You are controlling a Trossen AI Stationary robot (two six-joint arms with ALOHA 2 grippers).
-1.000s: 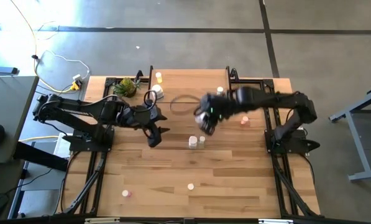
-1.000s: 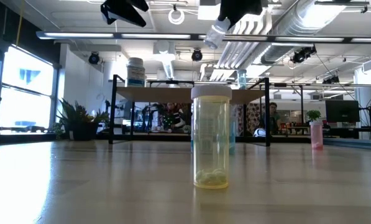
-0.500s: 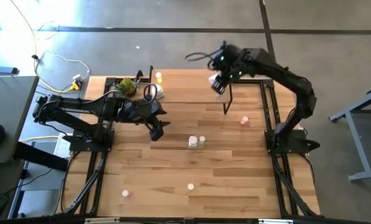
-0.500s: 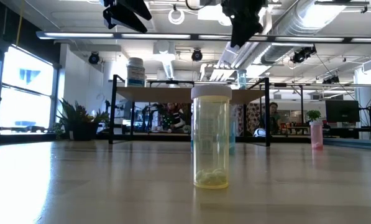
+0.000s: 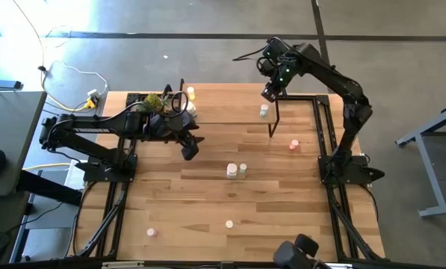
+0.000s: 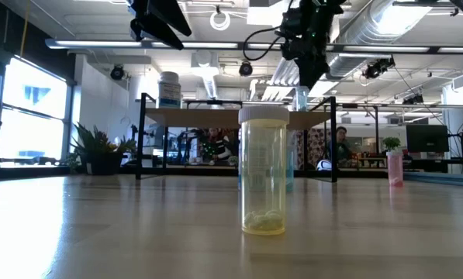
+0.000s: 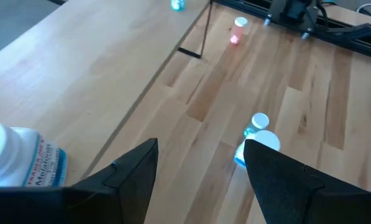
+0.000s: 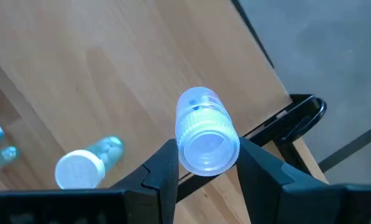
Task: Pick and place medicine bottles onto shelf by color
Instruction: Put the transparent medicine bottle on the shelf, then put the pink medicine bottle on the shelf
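The right gripper [image 8: 201, 165] hangs over the shelf [image 5: 230, 101] and pinches a clear bottle [image 8: 204, 132] between its fingers. Another bottle [image 8: 86, 163] stands on the shelf close by. The left gripper [image 7: 201, 168] is partly open and empty.

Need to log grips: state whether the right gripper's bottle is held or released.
Held: right gripper fingers flank the clear bottle above the shelf.
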